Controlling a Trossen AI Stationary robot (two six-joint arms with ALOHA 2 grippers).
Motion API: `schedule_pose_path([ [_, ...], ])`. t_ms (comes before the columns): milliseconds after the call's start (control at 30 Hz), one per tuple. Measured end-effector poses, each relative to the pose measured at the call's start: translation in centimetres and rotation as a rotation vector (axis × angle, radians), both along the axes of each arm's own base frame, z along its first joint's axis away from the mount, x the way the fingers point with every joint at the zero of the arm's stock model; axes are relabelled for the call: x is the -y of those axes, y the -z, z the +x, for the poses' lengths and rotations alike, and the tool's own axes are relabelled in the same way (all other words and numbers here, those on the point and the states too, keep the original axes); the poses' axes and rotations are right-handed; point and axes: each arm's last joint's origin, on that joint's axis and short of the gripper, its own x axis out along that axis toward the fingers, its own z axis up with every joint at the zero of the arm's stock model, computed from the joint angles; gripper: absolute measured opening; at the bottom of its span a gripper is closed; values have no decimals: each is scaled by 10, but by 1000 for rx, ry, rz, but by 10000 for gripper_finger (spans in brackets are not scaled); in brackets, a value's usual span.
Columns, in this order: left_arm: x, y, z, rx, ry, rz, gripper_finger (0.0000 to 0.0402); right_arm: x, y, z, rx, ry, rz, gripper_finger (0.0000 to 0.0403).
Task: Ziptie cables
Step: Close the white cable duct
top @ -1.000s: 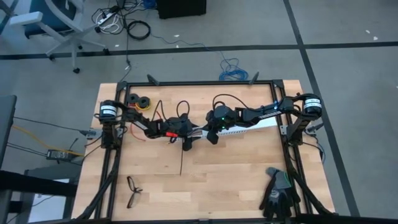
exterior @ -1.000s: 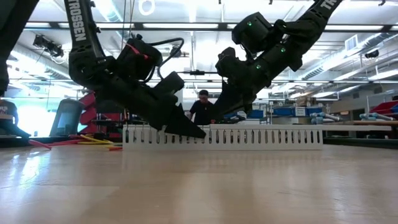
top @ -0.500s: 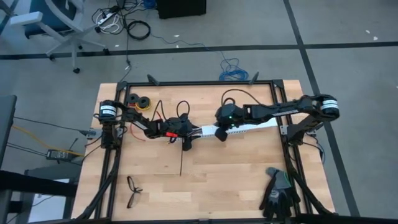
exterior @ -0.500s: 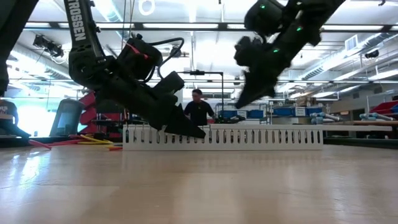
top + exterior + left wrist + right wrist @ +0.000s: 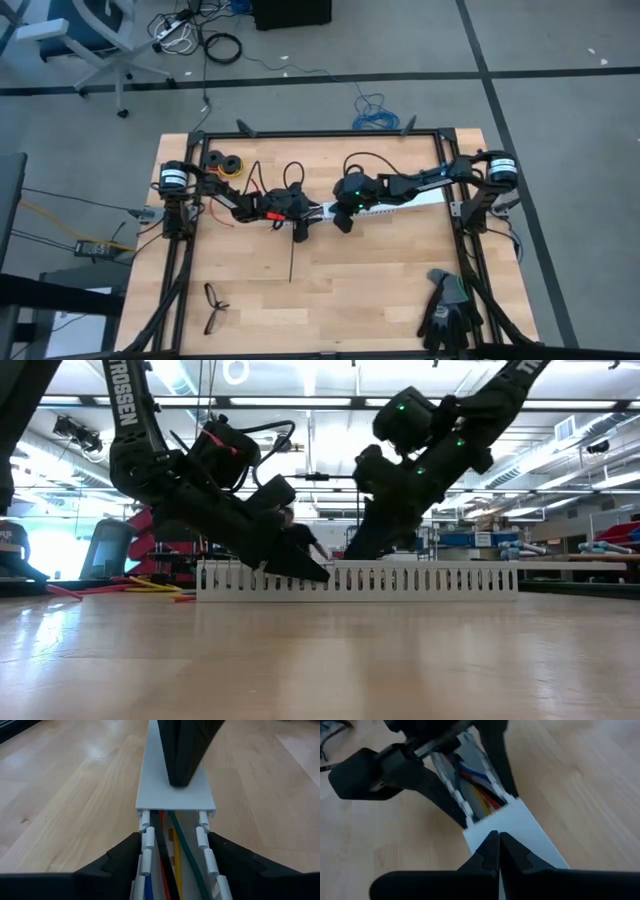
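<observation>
Left gripper (image 5: 172, 857) straddles the white slotted strip (image 5: 175, 790), fingers (image 5: 120, 860) spread outside both walls, clamped on its open end. Cables (image 5: 172, 850) (red, yellow, green, blue) lie inside the channel. Right gripper (image 5: 495, 852), pinched shut and holding nothing, presses its tip on the strip's lid. One ziptie (image 5: 291, 255) lies just beside on bare table (image 5: 380, 290). Eyeglasses (image 5: 213, 306) and gloves (image 5: 447, 308) sit near the front edge.

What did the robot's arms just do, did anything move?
The right hand, shut, swung away along the white slotted strip, lifting, then came back down onto its cover. The left hand stayed straddling the strip's end over the cables. Ziptie, glasses and gloves unmoved.
</observation>
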Motion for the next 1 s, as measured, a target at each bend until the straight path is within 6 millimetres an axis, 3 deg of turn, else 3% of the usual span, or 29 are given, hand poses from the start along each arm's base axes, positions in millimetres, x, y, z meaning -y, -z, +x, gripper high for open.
schedule_pose_path([
  [200, 0, 0, 0, 6, 4, -12, 225, 2, 0, 8, 23, -37, -66, 0],
  [433, 0, 0, 1, 6, 8, -6, 225, -10, -42, -7, 74, -8, -199, 0],
  [500, 0, 0, 1, 6, 7, -5, 225, -12, -47, -19, -3, 14, -177, 0],
  [633, 0, 0, 1, 6, 7, -5, 225, -12, -42, -45, -244, 129, -111, 0],
  [700, 0, 0, 1, 7, 7, -5, 225, -11, -34, -49, -307, 159, -75, 0],
  [867, 0, 0, 0, 4, 4, -5, 225, -2, -8, -17, -162, 47, 48, 0],
  [1000, 0, 0, 0, 5, 3, -7, 225, 2, 4, 4, 4, -22, 9, 0],
])
